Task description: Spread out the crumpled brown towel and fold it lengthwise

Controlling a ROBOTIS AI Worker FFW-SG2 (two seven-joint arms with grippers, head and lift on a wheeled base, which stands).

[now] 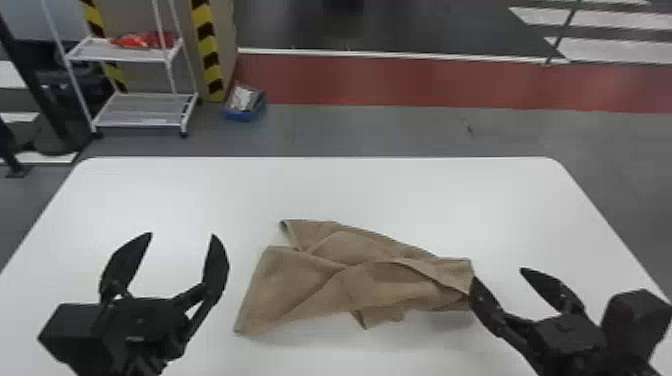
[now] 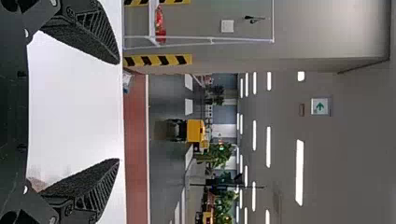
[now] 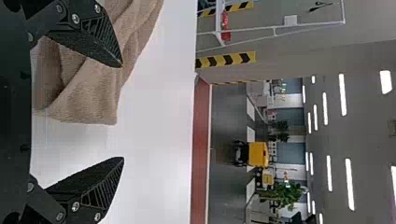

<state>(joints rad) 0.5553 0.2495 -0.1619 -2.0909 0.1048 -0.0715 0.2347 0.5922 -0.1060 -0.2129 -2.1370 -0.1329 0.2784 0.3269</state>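
**Ana:** Where are the grippers, and are they holding anything?

**Ben:** The right gripper is spread wide, with nothing pinched between its two flat black fingers. Its inner finger overlaps the towel's right end in the head view; I can't tell whether they touch. The left gripper is also spread and empty, above the table's left part, apart from the towel.

**Ana:** And the towel?

**Ben:** The brown cloth towel lies between the grippers, wrinkled and partly spread. It is broader on the left, with overlapping folds narrowing toward the right.

**Ana:** What's underneath and beyond?

**Ben:** A white tabletop with rounded far corners. Past it, on the left, stands a white shelf rack with a red-orange item on its upper shelf. Near the rack, a blue bin sits on the floor, before a red floor strip.
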